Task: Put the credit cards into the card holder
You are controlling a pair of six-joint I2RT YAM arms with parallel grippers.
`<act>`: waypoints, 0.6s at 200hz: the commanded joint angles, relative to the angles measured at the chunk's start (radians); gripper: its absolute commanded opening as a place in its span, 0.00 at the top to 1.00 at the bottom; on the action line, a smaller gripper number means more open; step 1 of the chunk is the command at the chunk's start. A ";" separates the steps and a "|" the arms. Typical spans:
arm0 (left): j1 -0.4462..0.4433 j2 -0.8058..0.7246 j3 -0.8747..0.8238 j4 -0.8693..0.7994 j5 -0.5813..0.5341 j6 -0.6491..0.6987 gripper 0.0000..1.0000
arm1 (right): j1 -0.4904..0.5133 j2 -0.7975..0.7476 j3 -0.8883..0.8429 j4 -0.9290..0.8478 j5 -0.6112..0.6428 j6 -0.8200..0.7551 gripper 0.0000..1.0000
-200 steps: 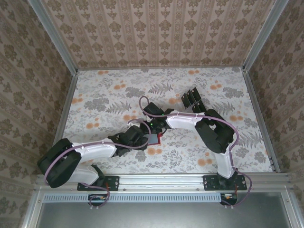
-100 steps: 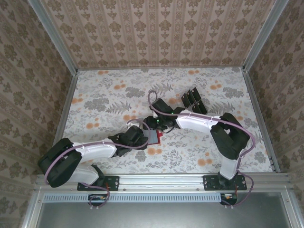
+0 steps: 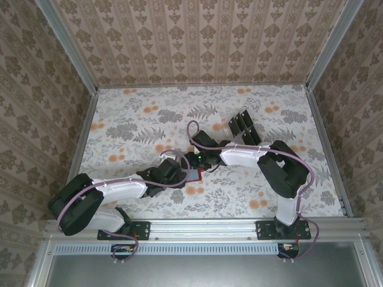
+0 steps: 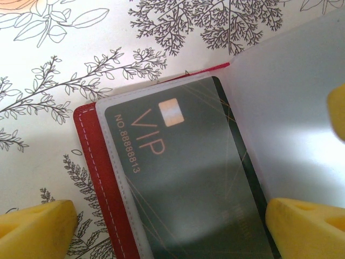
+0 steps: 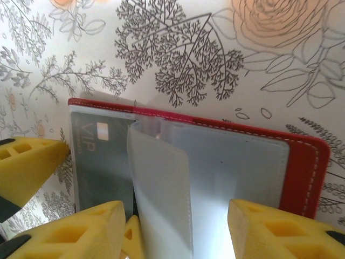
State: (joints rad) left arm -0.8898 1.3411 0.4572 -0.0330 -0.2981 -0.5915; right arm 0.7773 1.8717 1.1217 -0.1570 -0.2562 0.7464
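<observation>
Card holder lies open beneath right tool.

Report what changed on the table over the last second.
The right arm moved: its elbow swung out to the right, then partway back, while the right gripper stayed over the open card holder. Nothing was visibly taken hold of or let go. The left gripper, wide open at the holder, and the spare black cards at the far side stayed put.
</observation>
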 commanded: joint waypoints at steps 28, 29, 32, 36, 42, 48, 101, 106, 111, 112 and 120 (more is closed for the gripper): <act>0.012 -0.104 -0.001 -0.131 -0.036 -0.026 0.00 | 0.033 0.025 0.061 0.015 -0.070 0.019 0.45; 0.012 -0.109 0.000 -0.135 -0.037 -0.028 0.00 | 0.034 0.025 0.063 0.015 -0.070 0.018 0.45; 0.014 -0.125 0.001 -0.146 -0.043 -0.031 0.00 | 0.036 0.024 0.066 0.013 -0.073 0.020 0.45; 0.013 -0.146 0.003 -0.162 -0.049 -0.037 0.00 | 0.039 0.023 0.071 0.013 -0.073 0.020 0.45; 0.014 -0.176 0.004 -0.184 -0.059 -0.048 0.00 | 0.044 0.023 0.077 0.008 -0.075 0.022 0.45; 0.018 -0.207 0.007 -0.210 -0.069 -0.060 0.00 | 0.050 0.025 0.084 0.002 -0.077 0.024 0.45; 0.078 -0.387 0.004 -0.344 -0.074 -0.119 0.00 | 0.084 0.073 0.158 -0.049 -0.075 0.019 0.43; 0.081 -0.397 0.003 -0.350 -0.075 -0.122 0.00 | 0.088 0.080 0.165 -0.053 -0.077 0.018 0.43; 0.086 -0.407 0.002 -0.354 -0.075 -0.123 0.00 | 0.090 0.085 0.173 -0.058 -0.078 0.016 0.43; 0.087 -0.409 0.002 -0.355 -0.075 -0.123 0.00 | 0.090 0.085 0.175 -0.060 -0.078 0.016 0.43; 0.093 -0.422 -0.001 -0.361 -0.075 -0.124 0.00 | 0.094 0.098 0.190 -0.069 -0.078 0.012 0.42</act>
State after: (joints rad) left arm -0.8215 0.9642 0.4572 -0.3454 -0.3386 -0.6651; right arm 0.8463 1.9175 1.2743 -0.1585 -0.3012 0.7639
